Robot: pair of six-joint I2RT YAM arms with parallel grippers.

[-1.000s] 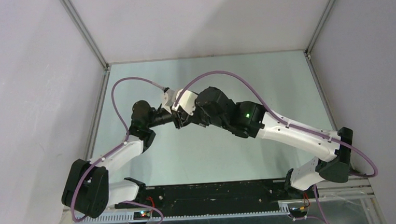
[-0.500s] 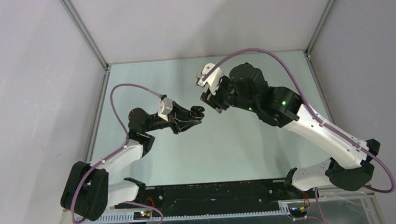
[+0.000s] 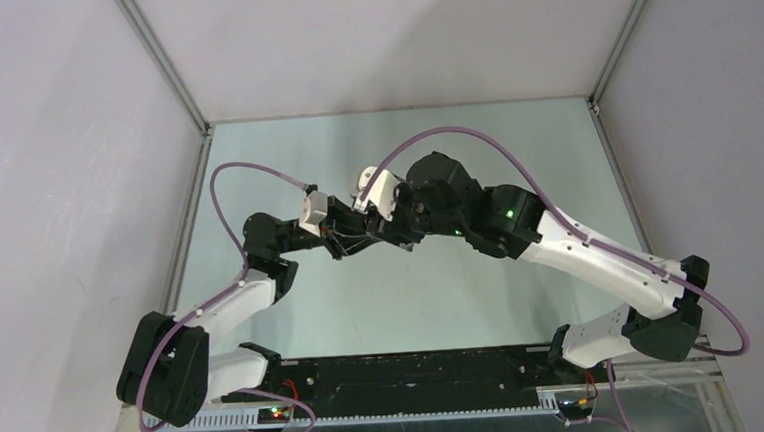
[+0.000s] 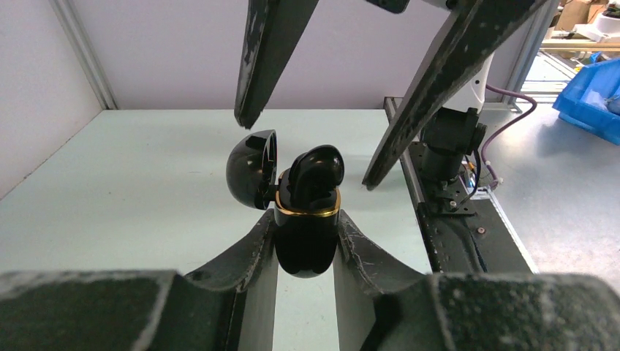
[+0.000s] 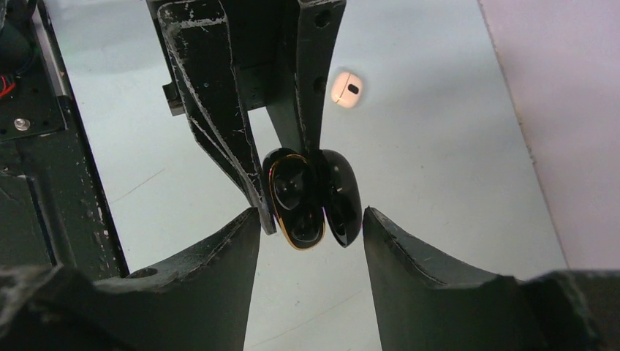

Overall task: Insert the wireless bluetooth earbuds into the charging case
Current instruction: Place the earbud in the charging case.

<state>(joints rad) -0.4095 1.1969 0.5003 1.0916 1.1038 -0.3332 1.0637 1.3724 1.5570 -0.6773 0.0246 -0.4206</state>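
My left gripper [image 4: 307,219] is shut on the black charging case [image 4: 307,241], which has a gold rim and an open lid [image 4: 252,168]. A black earbud [image 4: 316,172] stands in the case and rises above the rim. My right gripper [image 5: 311,219] is open and empty. Its fingers [image 4: 267,58] straddle the case from above without touching it. The case also shows in the right wrist view [image 5: 296,201]. In the top view both grippers meet at mid-table [image 3: 369,235] and the case is hidden. No other black earbud shows.
A small cream-white rounded piece with a dark spot [image 5: 346,88] lies on the pale green table beyond the case; I cannot tell what it is. The black base rail [image 3: 407,370] runs along the near edge. Grey walls close the sides and back.
The right gripper drew back from the case, then came back over it. The left gripper kept hold of the case and shifted only slightly.
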